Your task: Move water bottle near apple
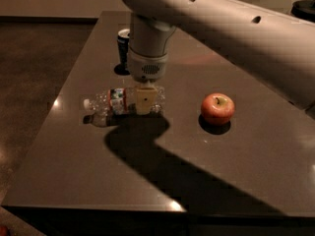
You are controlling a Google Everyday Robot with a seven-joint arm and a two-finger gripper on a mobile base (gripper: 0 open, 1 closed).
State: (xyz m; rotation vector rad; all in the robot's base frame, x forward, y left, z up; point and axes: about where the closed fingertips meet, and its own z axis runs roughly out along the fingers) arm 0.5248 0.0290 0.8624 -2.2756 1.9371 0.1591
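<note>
bottle to apple run
gripper (146, 101) clamped on the clear ribbed plastic water bottle (115, 101); keep it low, stop just short of the small red apple (217, 108).

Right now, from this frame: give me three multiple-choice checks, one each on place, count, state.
1. The apple sits: A) view-left of the water bottle B) view-right of it C) on it
2. Cans on the table: A) none B) one C) three
3. The water bottle is: A) upright B) horizontal C) cap-down

B: apple is nearer the right edge. B: one can, behind the gripper. B: it is horizontal, cap view-left, gripper shut across its base end.
</note>
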